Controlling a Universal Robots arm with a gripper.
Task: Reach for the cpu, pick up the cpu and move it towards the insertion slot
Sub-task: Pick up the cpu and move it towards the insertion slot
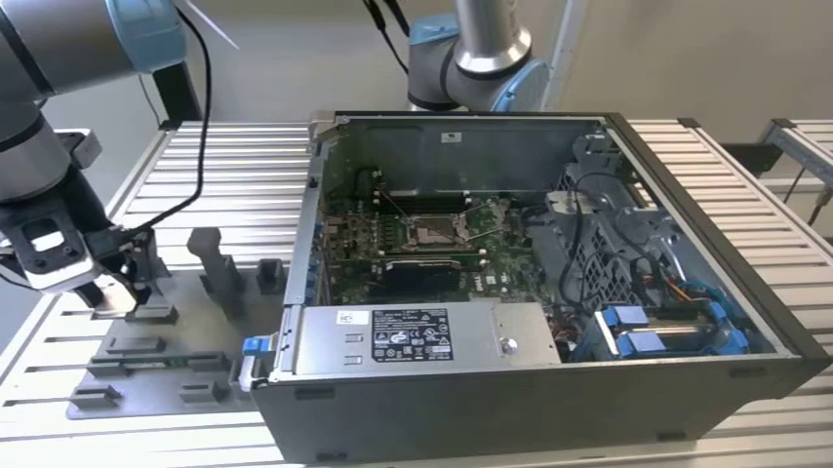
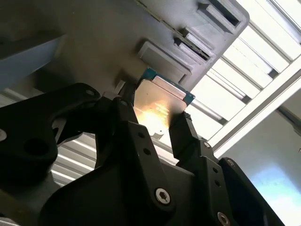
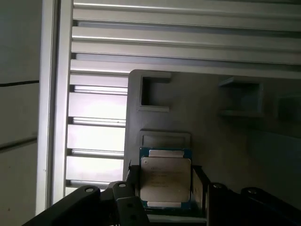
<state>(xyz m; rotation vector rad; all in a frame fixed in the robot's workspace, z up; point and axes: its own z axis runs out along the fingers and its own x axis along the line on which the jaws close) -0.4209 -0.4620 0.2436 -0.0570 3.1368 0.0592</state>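
Pincer clamped on cpu, fingers on two opposite edges, just over grey fixture plate on bench. Exterior view: computer case at pincer's 3 o'clock; slot inside, well apart.

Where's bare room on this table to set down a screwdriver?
Bare slatted table lies beyond the fixture plate, on the exterior view's left of the computer case, and on that view's right of it. The plate, with its blocks and the tool, is crowded.

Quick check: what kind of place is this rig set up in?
Probably a robotics lab bench for PC assembly: slatted aluminium table, opened computer case, grey fixture plate, and another robot arm behind the case.
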